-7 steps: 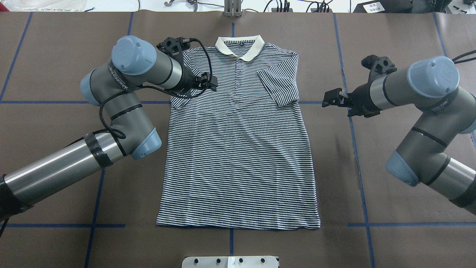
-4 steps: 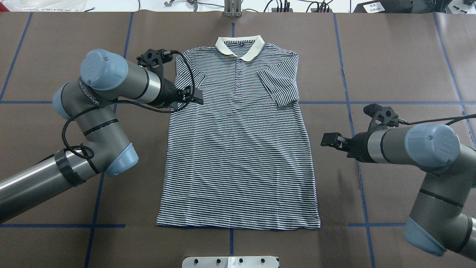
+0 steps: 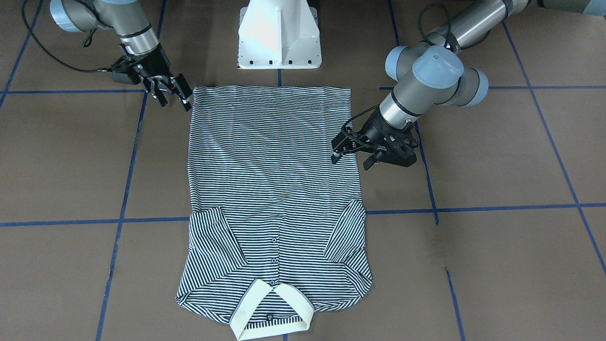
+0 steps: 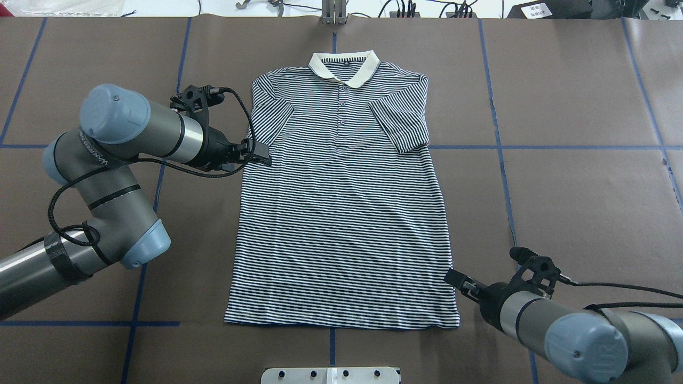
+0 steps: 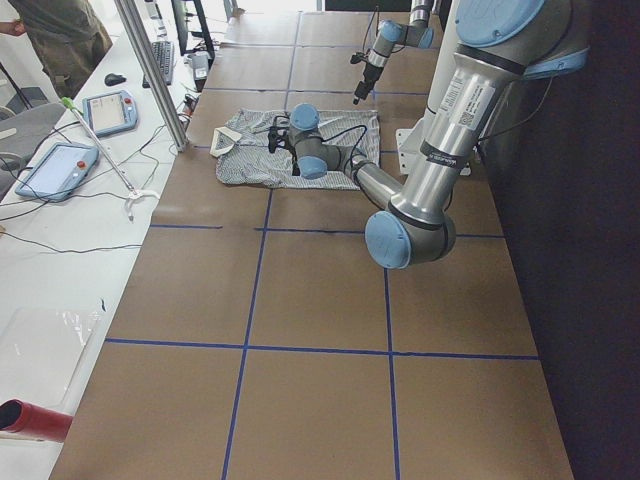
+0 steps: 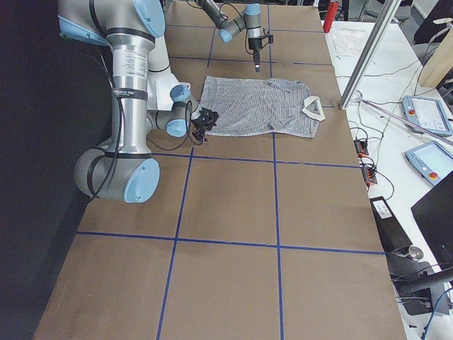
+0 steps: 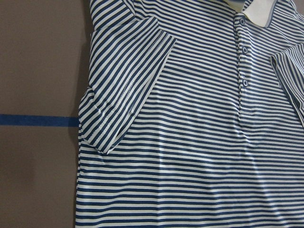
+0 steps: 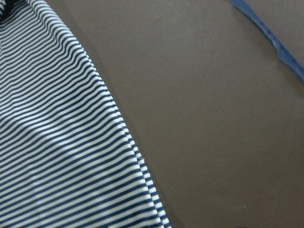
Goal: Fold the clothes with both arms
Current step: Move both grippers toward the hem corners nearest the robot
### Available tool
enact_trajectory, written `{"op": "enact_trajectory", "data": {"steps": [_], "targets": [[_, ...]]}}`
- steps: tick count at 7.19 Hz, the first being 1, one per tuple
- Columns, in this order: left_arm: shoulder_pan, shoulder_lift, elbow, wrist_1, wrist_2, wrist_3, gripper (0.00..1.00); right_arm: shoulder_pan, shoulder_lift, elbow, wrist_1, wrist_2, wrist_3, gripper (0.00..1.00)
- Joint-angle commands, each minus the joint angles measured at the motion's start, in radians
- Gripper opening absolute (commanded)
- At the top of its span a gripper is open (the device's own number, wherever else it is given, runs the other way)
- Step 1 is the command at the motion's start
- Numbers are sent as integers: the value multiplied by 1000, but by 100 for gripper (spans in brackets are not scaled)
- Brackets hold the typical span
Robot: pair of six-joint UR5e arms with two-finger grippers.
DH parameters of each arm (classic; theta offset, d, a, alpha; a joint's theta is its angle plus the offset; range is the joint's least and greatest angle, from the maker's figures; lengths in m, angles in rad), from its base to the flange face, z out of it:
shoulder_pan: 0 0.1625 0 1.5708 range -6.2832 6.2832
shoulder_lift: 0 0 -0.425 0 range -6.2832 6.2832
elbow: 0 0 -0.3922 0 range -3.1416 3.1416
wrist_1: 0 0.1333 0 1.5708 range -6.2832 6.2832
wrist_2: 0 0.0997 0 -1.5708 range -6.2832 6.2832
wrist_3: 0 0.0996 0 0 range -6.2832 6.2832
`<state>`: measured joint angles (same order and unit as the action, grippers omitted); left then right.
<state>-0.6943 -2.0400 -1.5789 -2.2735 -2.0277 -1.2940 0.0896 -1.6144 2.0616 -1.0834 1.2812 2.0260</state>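
The striped polo shirt [image 4: 341, 213] lies flat and face up on the brown table, cream collar [image 4: 344, 66] at the far edge and both short sleeves folded inward. My left gripper [image 4: 260, 156] hovers open at the shirt's left side edge, just below the folded sleeve [image 7: 123, 95], holding nothing. My right gripper [image 4: 454, 278] stands open at the shirt's right edge near the hem corner. In the front-facing view the left gripper [image 3: 352, 158] and right gripper [image 3: 174, 97] both show spread fingers with nothing between them. The right wrist view shows the shirt's edge [image 8: 57, 142] on bare table.
The white pedestal base [image 3: 279, 38] stands at the hem end. Blue tape lines [image 4: 533, 147] cross the brown table cover. A metal bracket [image 4: 334, 13] sits at the far edge. Tablets [image 5: 55, 165] and cables lie on a side bench, with a person [image 5: 60, 35] beside it.
My left gripper drew back from over the folded left sleeve to the shirt's side edge. My right gripper moved along the shirt's right side, from sleeve height to the hem corner.
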Motion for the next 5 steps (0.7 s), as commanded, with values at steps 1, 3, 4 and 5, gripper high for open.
{"op": "enact_trajectory", "data": {"steps": [1, 3, 4, 5], "targets": [[1, 6, 0, 0, 0, -2, 99, -74, 115, 9, -223, -39, 110, 88], [1, 7, 2, 0, 0, -2, 99, -106, 107, 8, -233, -39, 129, 85], [2, 7, 3, -3, 0, -13, 99, -108, 106, 8, -234, -36, 131, 84], [16, 7, 3, -6, 0, -45, 99, -108, 106, 9, -257, -33, 131, 81]]}}
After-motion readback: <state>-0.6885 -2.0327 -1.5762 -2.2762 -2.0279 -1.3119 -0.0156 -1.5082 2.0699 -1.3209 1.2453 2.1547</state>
